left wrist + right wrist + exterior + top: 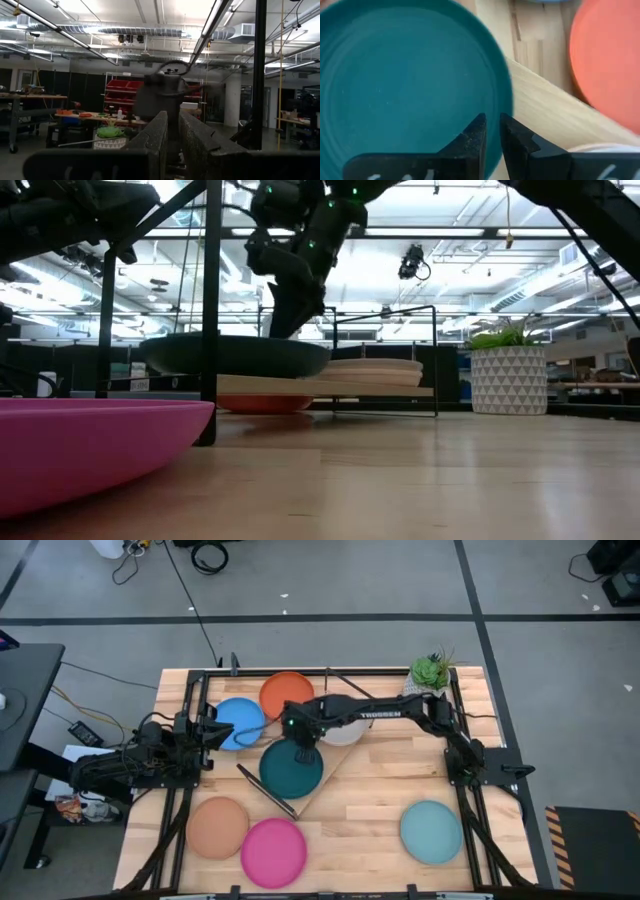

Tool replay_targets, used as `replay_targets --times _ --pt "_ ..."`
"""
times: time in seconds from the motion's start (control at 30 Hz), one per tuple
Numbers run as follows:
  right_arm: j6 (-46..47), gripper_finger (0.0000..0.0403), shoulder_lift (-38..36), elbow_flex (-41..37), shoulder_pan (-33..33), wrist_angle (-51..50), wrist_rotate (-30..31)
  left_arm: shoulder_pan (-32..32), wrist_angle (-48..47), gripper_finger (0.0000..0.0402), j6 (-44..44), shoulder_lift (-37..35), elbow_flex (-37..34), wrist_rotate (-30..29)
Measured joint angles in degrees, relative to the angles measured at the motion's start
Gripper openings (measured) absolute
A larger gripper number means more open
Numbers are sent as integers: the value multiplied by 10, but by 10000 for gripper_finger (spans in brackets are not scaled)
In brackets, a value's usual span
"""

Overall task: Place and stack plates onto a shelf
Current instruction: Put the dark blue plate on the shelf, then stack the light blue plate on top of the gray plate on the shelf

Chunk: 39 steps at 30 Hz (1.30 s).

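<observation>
The dark teal plate (289,772) sits level at the top of the shelf (330,768), over the board's near-left end. My right gripper (303,747) is nearly shut over it, not gripping it, and comes down from above, which also shows in the low view (293,328). A pale stack of plates (375,369) lies farther along the board (390,391). My left gripper (214,730) is nearly shut and empty at the table's left, beside the blue plate (238,722). My right gripper has both fingertips over the inside of the dark teal plate, near its rim, and the rim is not between them. The fingers point down from above. The plate stays level; it rests on the shelf board (545,117).
An orange plate (287,693) lies at the far side. Tan (218,827) and pink (273,852) plates lie near the front left, and a light teal plate (431,831) at the front right. A potted plant (432,672) stands at the far right corner.
</observation>
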Motion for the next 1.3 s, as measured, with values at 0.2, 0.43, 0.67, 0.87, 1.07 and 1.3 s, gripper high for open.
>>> replay_targets --times 0.2,0.43,0.67,0.87,1.07,1.3 --pt "-13 59 0 0 32 -4 120 0 0 55 0 0 0 0" --pt "-3 59 6 -6 10 53 156 0 0 55 0 0 0 0" --pt "37 58 11 -41 -9 92 151 0 1 55 0 0 0 0" --pt "39 50 10 -51 -16 112 94 0 0 55 0 0 0 0" --pt "33 38 9 -67 -17 121 89 0 0 55 0 0 0 0" --pt "33 25 10 -68 -14 119 47 0 0 55 0 0 0 0"
